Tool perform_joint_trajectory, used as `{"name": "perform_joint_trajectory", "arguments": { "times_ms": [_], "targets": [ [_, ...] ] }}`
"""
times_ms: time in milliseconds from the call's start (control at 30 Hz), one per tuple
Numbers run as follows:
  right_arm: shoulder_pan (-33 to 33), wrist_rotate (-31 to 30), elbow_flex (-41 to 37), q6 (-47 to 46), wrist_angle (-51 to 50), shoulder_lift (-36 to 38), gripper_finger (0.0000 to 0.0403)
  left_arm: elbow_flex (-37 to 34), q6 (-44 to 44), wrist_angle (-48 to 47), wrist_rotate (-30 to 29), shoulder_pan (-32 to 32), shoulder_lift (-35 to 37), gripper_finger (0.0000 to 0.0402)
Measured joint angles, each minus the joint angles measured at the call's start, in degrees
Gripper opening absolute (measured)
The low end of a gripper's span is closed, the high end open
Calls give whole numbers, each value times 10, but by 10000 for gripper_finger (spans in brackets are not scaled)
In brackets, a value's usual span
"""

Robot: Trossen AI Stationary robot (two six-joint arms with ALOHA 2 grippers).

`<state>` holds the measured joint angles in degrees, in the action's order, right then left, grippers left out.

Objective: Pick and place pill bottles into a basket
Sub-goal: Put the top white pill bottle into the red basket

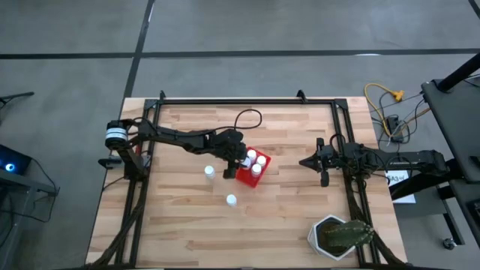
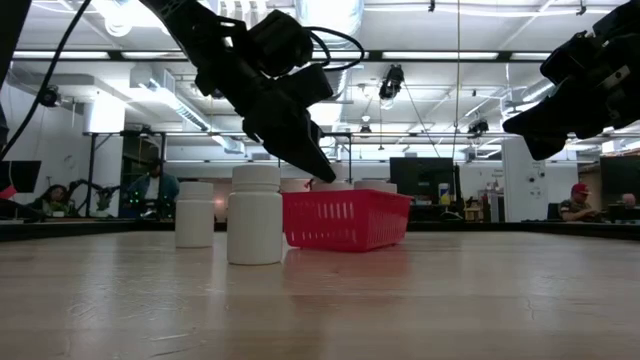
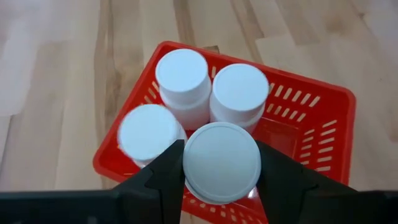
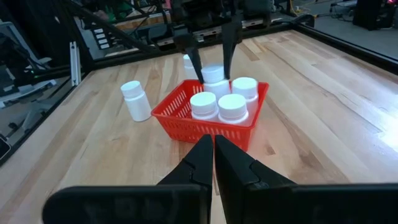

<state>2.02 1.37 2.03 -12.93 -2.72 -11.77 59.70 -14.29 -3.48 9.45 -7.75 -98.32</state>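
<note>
Left wrist view, nearest item: one pill bottle, white, round cap facing the camera, pinched between the left gripper fingers; its body is hidden under its own cap. It sits at the near edge of the red basket, over the basket's interior. Three more bottles stand inside: two side by side, one blurred at the near corner. The basket's near rim is cut off by the fingers.

High view: left arm reaches from the table's left edge to mid-table, gripper over the basket. Only some white caps show inside; the arm covers the basket's left part. Two bottles stand loose on the wooden table: one just left of the basket, one nearer the front edge. Right arm waits at the table's right side, gripper well apart from the basket. Six-sided pot with green plant at the front right corner.

Right wrist view: right gripper fingers pressed together, pointing at the basket. It shows four caps in the basket, the left fingers straddling the farthest, and two loose bottles, one beside it and one behind it.

Low view: two loose bottles in front of and beside the basket, partly covering its left end. The left gripper descends at a slant to the rim; whatever it holds cannot be made out.
</note>
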Motion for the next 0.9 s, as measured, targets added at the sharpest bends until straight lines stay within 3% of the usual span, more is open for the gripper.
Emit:
{"name": "perform_joint_trajectory", "arguments": {
  "times_ms": [900],
  "targets": [
    [0, 0, 0, 0, 0, 0, 9, -10, 4, 2, 7, 0, 1, 146]
  ]
}}
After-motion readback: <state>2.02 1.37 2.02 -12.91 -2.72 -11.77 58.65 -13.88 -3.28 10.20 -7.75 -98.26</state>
